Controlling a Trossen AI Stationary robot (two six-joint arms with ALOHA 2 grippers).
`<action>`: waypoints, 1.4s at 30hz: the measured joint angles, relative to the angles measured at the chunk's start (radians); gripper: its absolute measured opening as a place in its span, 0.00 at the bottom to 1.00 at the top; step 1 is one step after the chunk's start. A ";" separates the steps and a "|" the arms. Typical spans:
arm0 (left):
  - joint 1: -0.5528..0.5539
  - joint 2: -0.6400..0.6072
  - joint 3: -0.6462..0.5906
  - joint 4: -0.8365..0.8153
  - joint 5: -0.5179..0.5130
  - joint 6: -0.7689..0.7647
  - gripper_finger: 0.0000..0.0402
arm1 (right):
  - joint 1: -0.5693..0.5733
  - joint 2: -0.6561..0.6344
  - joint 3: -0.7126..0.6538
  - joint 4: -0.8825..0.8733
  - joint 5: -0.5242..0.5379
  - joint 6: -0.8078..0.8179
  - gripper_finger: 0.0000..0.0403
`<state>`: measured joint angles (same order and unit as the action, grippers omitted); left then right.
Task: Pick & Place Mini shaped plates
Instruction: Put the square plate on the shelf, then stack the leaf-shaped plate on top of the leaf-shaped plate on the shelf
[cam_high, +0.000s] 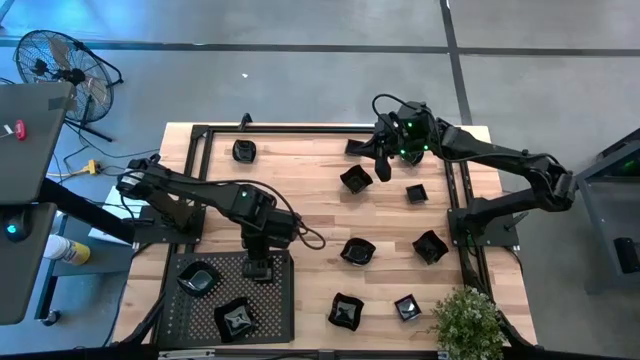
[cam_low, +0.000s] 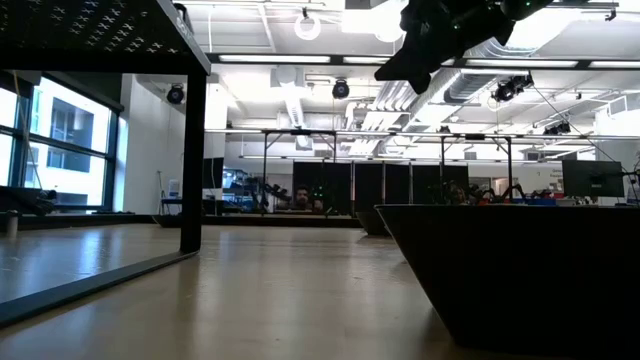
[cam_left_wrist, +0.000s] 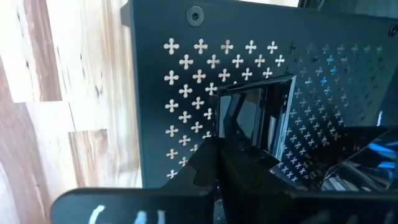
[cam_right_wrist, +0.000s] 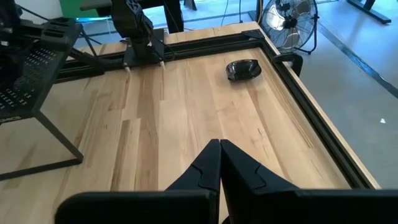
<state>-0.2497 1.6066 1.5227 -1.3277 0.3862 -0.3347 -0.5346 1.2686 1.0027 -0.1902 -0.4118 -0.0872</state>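
Several small glossy black plates lie on the wooden table, among them ones at the far left (cam_high: 245, 150), the middle (cam_high: 358, 252) and the near edge (cam_high: 346, 312). Two more (cam_high: 198, 278) (cam_high: 237, 318) lie on the black perforated tray (cam_high: 280, 310) at the near left. My left gripper (cam_high: 260, 266) is over the tray's far right part, shut and empty near a square plate (cam_left_wrist: 264, 115). My right gripper (cam_high: 384, 166) is shut and empty, held high above the table's far right part; it also shows in the right wrist view (cam_right_wrist: 219, 149) and the low view (cam_low: 425, 55). My left gripper holds nothing; the square plate lies below it. The fingers themselves hide part of the plate. The plate lies flat, open side up, at the tray's surface; whether it rests on the tray, I cannot tell.
A potted plant (cam_high: 465, 320) stands at the near right corner. A black metal frame (cam_high: 200, 180) runs round the table's edges. The tray stands raised on legs (cam_low: 192, 160). One plate (cam_low: 520, 270) sits close before the low camera. A fan (cam_high: 60, 65) stands beyond the far left corner.
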 joint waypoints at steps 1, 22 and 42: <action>0.000 0.000 0.000 0.001 0.000 0.013 0.00 | 0.000 0.000 0.000 0.000 0.000 0.000 0.00; 0.138 -0.055 0.137 -0.103 -0.047 0.052 0.09 | 0.000 0.000 0.000 0.002 0.001 0.008 0.01; 1.148 -0.120 -0.022 -0.021 -0.186 0.095 0.00 | 0.000 0.000 0.000 0.017 0.005 0.061 0.00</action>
<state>0.8982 1.4863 1.5011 -1.3488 0.2005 -0.2401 -0.5343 1.2686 1.0027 -0.1730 -0.4068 -0.0261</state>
